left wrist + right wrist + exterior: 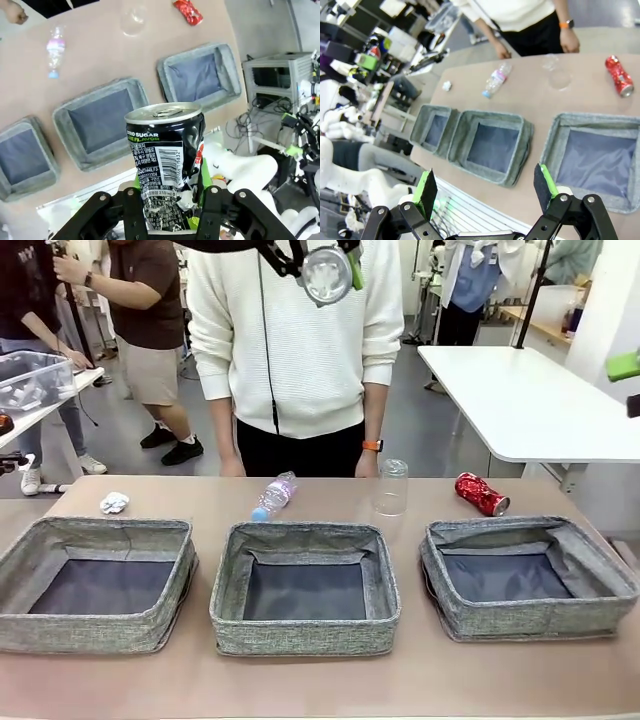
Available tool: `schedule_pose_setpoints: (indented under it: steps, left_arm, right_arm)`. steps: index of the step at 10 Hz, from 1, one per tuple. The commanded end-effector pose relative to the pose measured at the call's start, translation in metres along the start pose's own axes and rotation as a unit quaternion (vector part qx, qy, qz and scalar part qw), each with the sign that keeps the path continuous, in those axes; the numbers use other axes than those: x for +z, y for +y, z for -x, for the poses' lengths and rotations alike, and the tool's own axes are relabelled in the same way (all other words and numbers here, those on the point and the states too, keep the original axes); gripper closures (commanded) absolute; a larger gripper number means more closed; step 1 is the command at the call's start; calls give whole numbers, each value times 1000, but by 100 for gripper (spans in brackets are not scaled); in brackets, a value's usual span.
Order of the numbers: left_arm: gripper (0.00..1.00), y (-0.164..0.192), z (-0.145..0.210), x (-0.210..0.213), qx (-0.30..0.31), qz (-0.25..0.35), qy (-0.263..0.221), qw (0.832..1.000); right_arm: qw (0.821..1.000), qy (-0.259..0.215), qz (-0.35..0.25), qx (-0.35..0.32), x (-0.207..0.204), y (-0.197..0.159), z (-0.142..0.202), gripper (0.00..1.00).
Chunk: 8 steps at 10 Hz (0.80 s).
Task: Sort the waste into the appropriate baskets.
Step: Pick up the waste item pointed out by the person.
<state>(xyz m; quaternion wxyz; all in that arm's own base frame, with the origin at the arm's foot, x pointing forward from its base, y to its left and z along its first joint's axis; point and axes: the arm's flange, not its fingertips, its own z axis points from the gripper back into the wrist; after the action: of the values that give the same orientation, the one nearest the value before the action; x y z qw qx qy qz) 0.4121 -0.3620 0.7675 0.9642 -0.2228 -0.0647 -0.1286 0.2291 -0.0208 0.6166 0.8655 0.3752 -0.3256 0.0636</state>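
Observation:
My left gripper [169, 202] is shut on a crushed silver can [167, 155] with a black label, held on its side. In the front view it hangs high over the table's far edge, the can's [326, 278] end facing the camera. My right gripper [485, 185] stands open and holds nothing, off to the right [626, 380]. Three grey baskets sit in a row: left [100, 528], middle [300, 533], right [520, 528], all showing bare lining. Behind them lie a paper ball [115, 503], a clear bottle [273, 496], an upside-down clear cup [391, 487] and a red can [481, 494].
A person in a white sweater [300, 340] stands at the far side with both hands at the table edge. A white table [530, 400] is at the back right and a clear tub [25, 380] at the far left. Bare tabletop lies in front of the baskets.

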Motion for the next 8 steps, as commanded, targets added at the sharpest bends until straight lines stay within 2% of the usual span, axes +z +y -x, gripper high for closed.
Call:
schedule_pose_setpoints:
  steps: [1, 2, 8]
  left_arm:
    - [55, 10, -2, -5, 4, -31, -9, 999]
    - [55, 0, 0, 0, 0, 0, 0, 1000]
    - [55, 0, 0, 0, 0, 0, 0, 1000]
  right_arm:
    - [1000, -3, -14, 9, -2, -1, -1, 0]
    - [1000, -3, -14, 9, -2, -1, -1, 0]
    - [1000, -3, -14, 9, -2, -1, -1, 0]
